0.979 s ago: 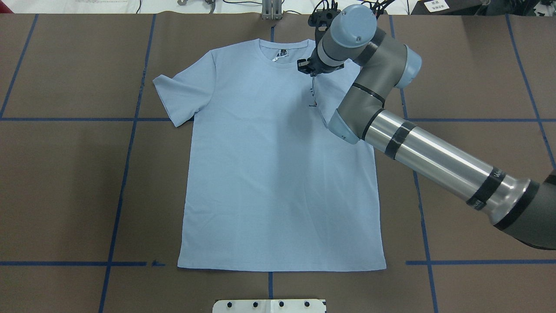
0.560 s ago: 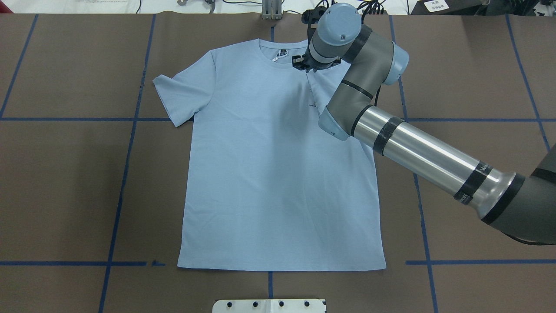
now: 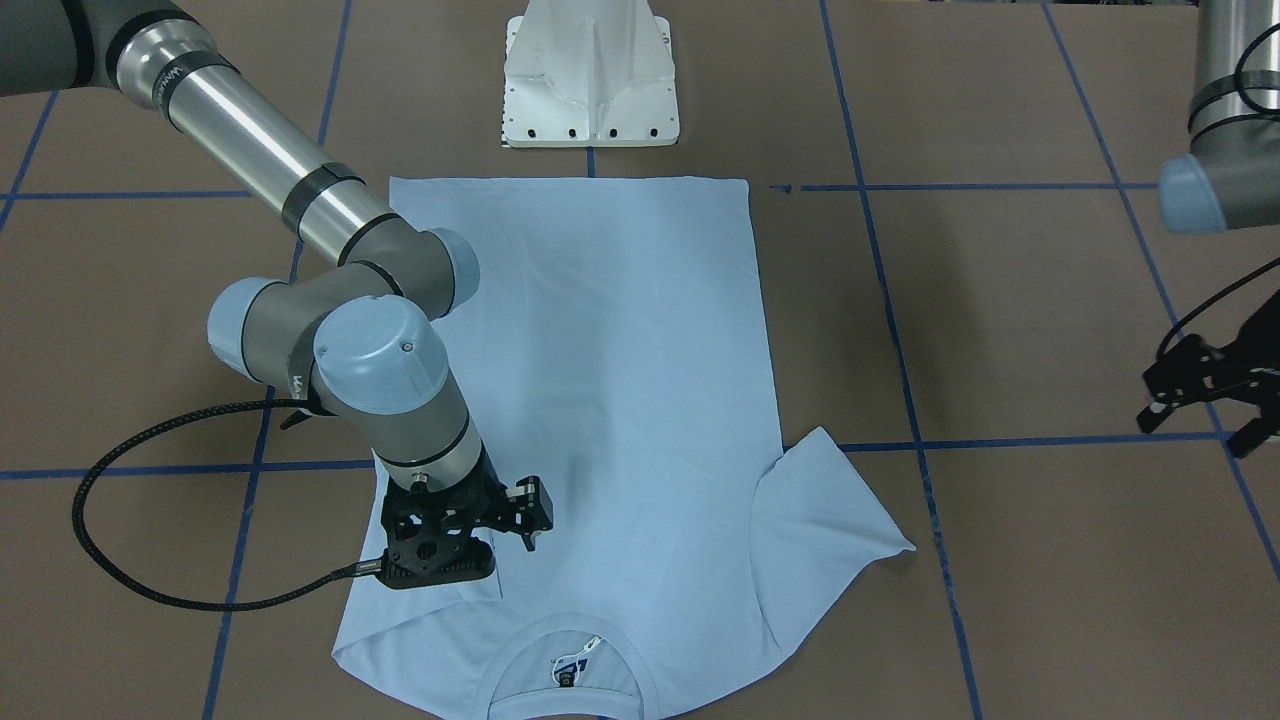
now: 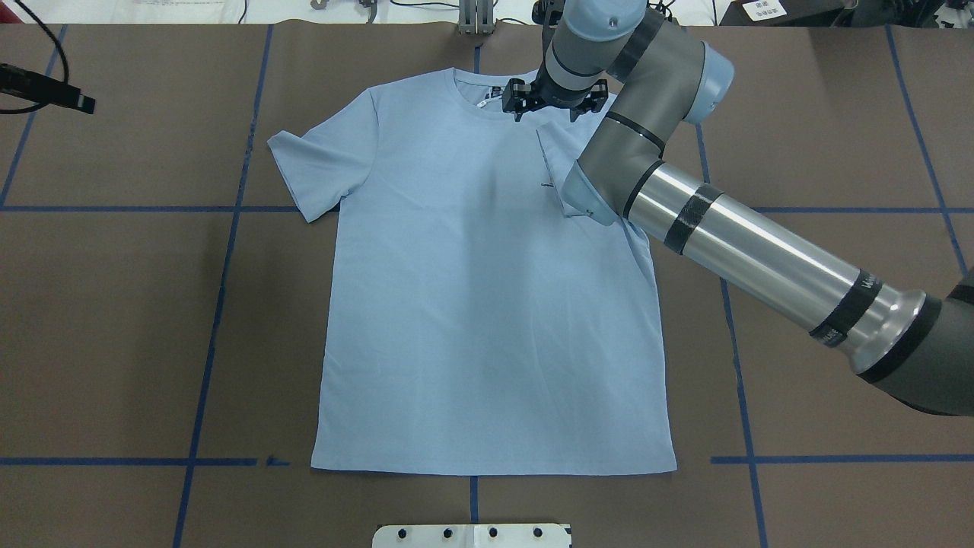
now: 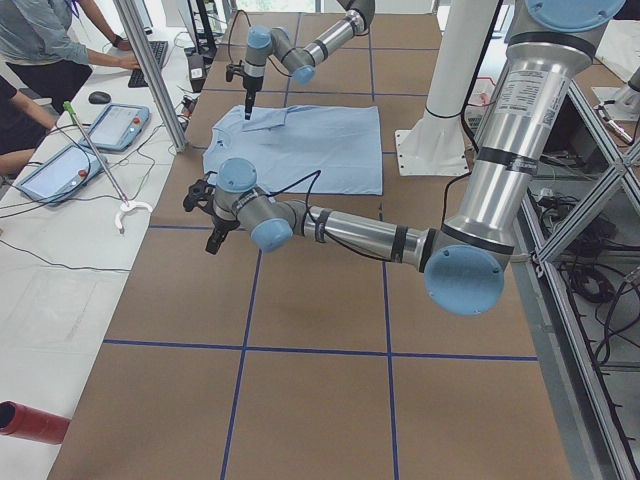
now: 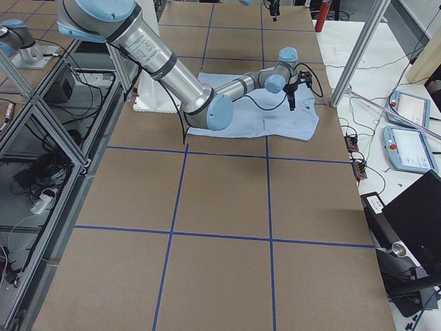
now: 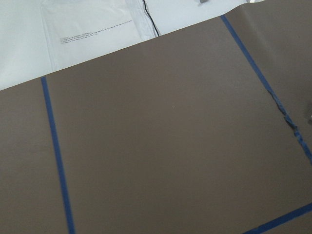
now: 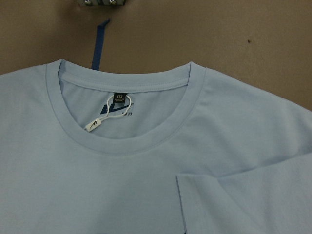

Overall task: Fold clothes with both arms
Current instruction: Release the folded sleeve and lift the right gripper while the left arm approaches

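Observation:
The pale light-blue T-shirt [image 4: 487, 304] lies flat on the brown table, collar at the far edge; it also shows in the front view [image 3: 620, 350]. Its right sleeve [image 4: 567, 164] is folded inward onto the chest, next to the tiny dark print [image 4: 546, 185]. Its left sleeve [image 4: 312, 167] lies spread out. My right gripper [image 4: 555, 106] hovers open and empty over the right shoulder, beside the collar [image 8: 126, 141] with its tag [image 8: 119, 100]. My left gripper [image 3: 1205, 400] is open and empty, well off the shirt over bare table [image 7: 170, 146].
The white pedestal base [image 3: 590, 80] stands at the robot's edge beyond the hem. Blue tape lines [image 4: 221, 304] cross the brown table cover. Operators and tablets [image 5: 110, 125] sit along the left side in the left view.
My right gripper let the folded right sleeve go and rose a little. The sleeve now lies folded on the chest. My left gripper has come into the overhead view's left edge.

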{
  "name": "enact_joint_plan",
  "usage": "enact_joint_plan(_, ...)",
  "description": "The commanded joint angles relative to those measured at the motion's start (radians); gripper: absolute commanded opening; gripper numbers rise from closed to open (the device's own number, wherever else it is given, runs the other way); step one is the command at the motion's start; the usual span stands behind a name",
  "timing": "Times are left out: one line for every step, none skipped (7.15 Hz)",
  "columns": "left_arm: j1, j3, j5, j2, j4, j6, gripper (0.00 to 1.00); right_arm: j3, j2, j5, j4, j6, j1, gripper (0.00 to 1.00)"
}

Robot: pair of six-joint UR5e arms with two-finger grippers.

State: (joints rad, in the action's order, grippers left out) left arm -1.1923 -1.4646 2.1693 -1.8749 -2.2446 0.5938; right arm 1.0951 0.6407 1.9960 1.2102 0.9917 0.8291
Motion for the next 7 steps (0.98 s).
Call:
enact_joint_plan(0.158,0.024,-0.228,-0.099,-0.010,0.276,0.97,0.296,0.151,0.148,0.213,-0.005,0.034,1.00)
enact_joint_plan(0.227,0.085,-0.287,-0.162,-0.019,0.402,0.94,0.392,0.245,0.144,0.213,-0.008,0.045,1.00)
enact_joint_plan(0.271,0.163,-0.352,-0.200,-0.065,0.443,0.94,0.397,0.260,0.139,0.213,-0.007,0.048,1.00)
enact_joint_plan(0.301,0.229,-0.393,-0.207,-0.149,0.461,0.92,0.388,0.255,0.104,0.213,-0.007,0.041,1.00)
enact_joint_plan(0.303,0.287,-0.396,-0.230,-0.183,0.465,0.89,0.388,0.252,0.089,0.210,-0.002,0.038,1.00)
enact_joint_plan(0.304,0.317,-0.395,-0.254,-0.185,0.460,0.81,0.388,0.247,0.089,0.210,0.002,0.038,1.00)
enact_joint_plan(0.304,0.337,-0.395,-0.271,-0.187,0.457,0.78,0.388,0.246,0.089,0.210,0.002,0.038,1.00)
